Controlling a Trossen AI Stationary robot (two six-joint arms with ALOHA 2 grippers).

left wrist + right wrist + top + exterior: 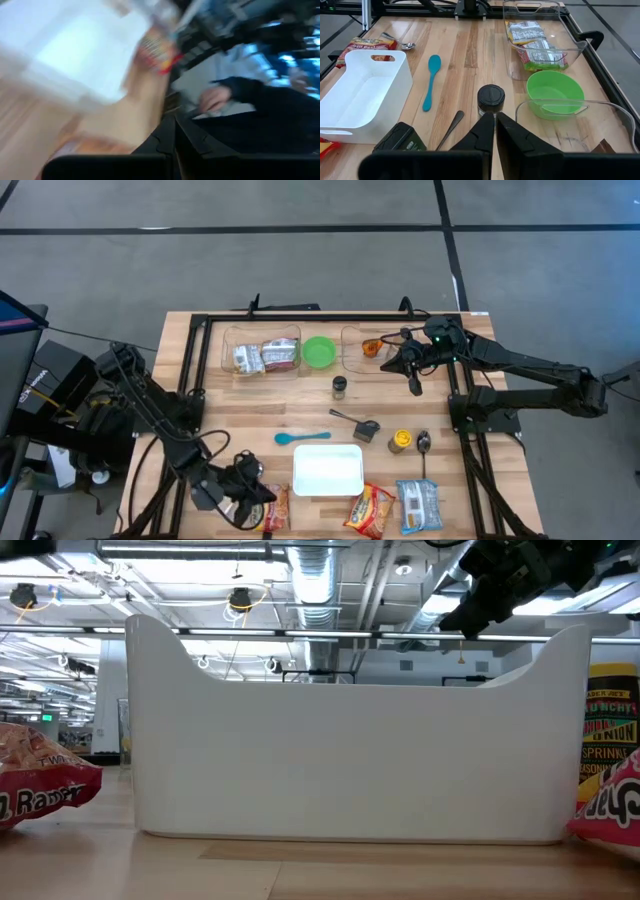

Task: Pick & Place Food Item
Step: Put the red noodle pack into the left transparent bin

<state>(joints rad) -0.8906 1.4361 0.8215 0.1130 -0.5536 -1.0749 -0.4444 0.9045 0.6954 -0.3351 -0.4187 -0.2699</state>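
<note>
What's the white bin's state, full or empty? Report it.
Empty. The white bin shows only its bare white floor in the right wrist view, and the high view shows the same blank interior.

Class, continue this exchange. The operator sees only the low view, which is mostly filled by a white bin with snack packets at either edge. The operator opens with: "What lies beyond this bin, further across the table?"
Observer: Just past the white bin, a blue spoon lies flat on the wood.
Operator: Where is the left gripper?
Observer: The left gripper is at the table's near edge, left of the bin and beside a red packet, with its jaws shut.
Operator: And the right one?
Observer: The right gripper hangs at the far side next to a clear container. Its jaws are shut on nothing.
</note>
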